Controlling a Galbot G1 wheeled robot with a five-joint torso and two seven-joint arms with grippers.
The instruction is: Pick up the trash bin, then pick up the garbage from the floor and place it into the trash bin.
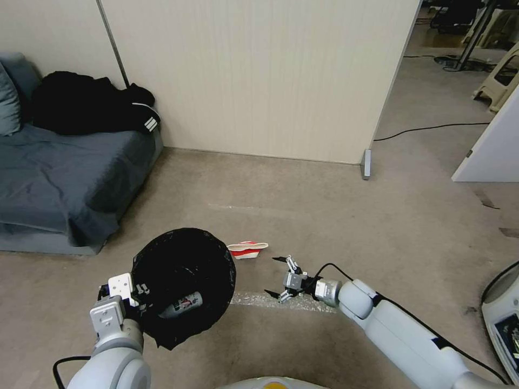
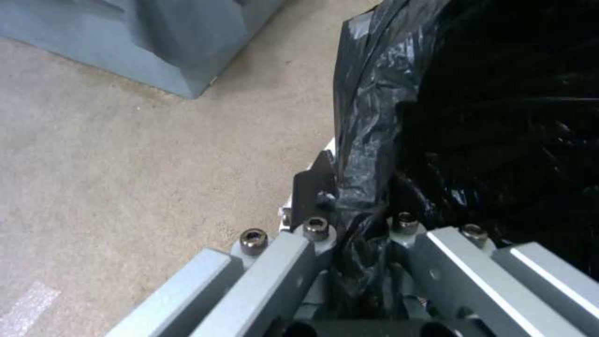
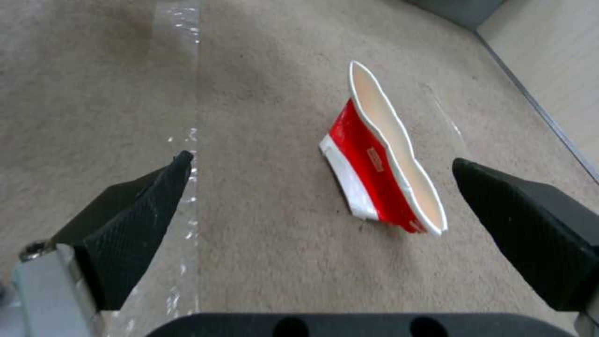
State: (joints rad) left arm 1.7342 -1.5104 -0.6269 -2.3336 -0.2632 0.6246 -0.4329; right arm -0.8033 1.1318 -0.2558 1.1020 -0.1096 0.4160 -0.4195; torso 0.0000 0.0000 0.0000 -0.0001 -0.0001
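While holding trash bin [image 1: 184,281] aloft by bagged rim, closing in on flattened red-and-white carton [image 1: 247,249].

Left claw [image 2: 359,206]: clamping shut on liner and rim; a bottle [image 1: 181,305] lying inside bin. Right claw [image 1: 285,278]: gaping wide, empty, hovering just short of carton [image 3: 383,161], which is lying on carpet floor [image 1: 324,216] beside bin. Step judged: garbage pickup. Next calling for advancing, lowering, straddling carton's thin edge, closing.

Red-and-white carton [image 3: 381,159], black bag liner [image 1: 184,265]
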